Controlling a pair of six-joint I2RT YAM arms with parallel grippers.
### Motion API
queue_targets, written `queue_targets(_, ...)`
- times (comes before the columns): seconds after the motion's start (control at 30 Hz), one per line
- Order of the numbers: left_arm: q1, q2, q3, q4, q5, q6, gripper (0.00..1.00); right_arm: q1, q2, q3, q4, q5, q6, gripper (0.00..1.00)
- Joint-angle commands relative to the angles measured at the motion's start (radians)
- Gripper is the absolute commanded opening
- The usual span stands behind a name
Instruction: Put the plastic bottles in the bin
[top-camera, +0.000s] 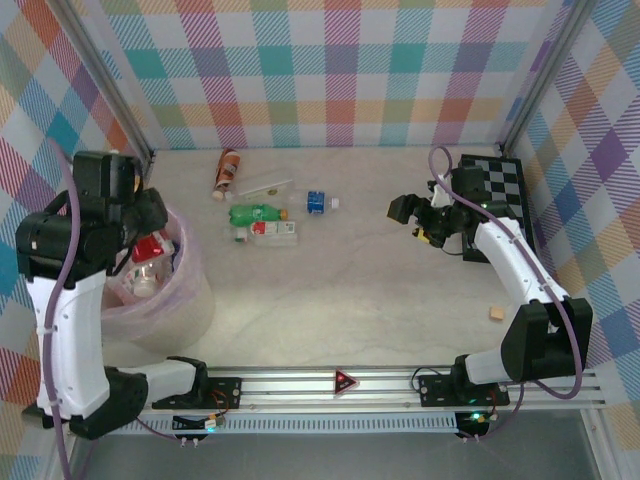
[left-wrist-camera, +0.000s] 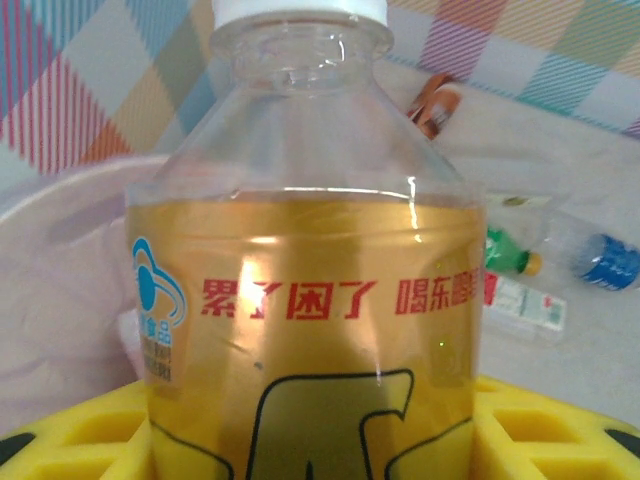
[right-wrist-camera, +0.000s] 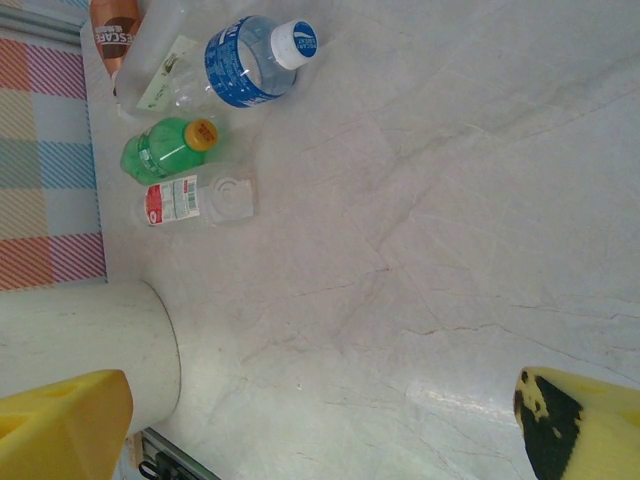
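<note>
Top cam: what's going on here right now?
The left gripper grips a yellow-labelled bottle with a white cap over the pink bin, which already holds a few bottles. The right gripper hangs open above the table, holding nothing. On the table's far side lie a brown-labelled bottle, a clear bottle, a green bottle, a red-labelled bottle and a blue-labelled bottle.

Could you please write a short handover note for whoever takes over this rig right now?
Left gripper: shut on a yellow-labelled bottle, held above the bin.
Right gripper: open, empty, above the table.
Done: at least two bottles lie in the bin.
Left: drop the held one, then collect five from the table: brown, flattened clear, green, blue-labelled, red-labelled.
</note>
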Motion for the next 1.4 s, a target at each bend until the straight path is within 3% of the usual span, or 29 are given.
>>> queue_targets(0.0,0.095,-0.019,-0.089,0.015,0.043,0.04,0.15,0.003,0.005,0.024,-0.007,-0.033,-0.02,0.98)
queue_targets(0.1,0.239,-0.036,-0.188,0.069,0.146,0.081,0.15,0.003,-0.01,0.031,-0.03,-0.015,-0.044,0.98)
queue_targets(0.2,0.328,-0.074,-0.301,0.133,0.239,0.088,0.15,0.003,-0.022,0.029,-0.046,0.004,-0.058,0.98)
queue_targets(0.33,0.401,-0.115,-0.458,0.193,0.292,0.098,0.17,0.003,-0.023,0.014,-0.047,0.007,-0.069,0.98)
queue_targets(0.47,0.441,-0.141,-0.548,0.238,0.322,0.097,0.26,0.003,-0.012,0.016,-0.049,-0.002,-0.075,0.98)
queue_targets(0.63,0.443,-0.145,-0.589,0.256,0.323,0.103,0.51,0.003,-0.01,0.012,-0.04,-0.005,-0.072,0.98)
queue_targets(0.8,0.444,-0.143,-0.577,0.25,0.329,0.11,0.85,0.002,-0.001,0.008,-0.034,-0.011,-0.067,0.98)
queue_targets(1.03,0.441,-0.138,-0.482,0.227,0.339,0.148,0.96,0.003,-0.001,0.016,-0.037,-0.014,-0.066,0.98)
queue_targets(1.2,0.418,-0.1,-0.281,0.169,0.324,0.18,0.97,0.003,-0.003,0.012,-0.03,-0.014,-0.061,0.98)
queue_targets(1.27,0.363,-0.072,-0.203,0.147,0.303,0.171,0.96,0.003,0.002,0.014,-0.025,-0.018,-0.054,0.98)
queue_targets(1.37,0.192,-0.024,-0.12,0.129,0.196,0.138,0.95,0.003,0.005,0.014,-0.016,-0.023,-0.039,0.98)
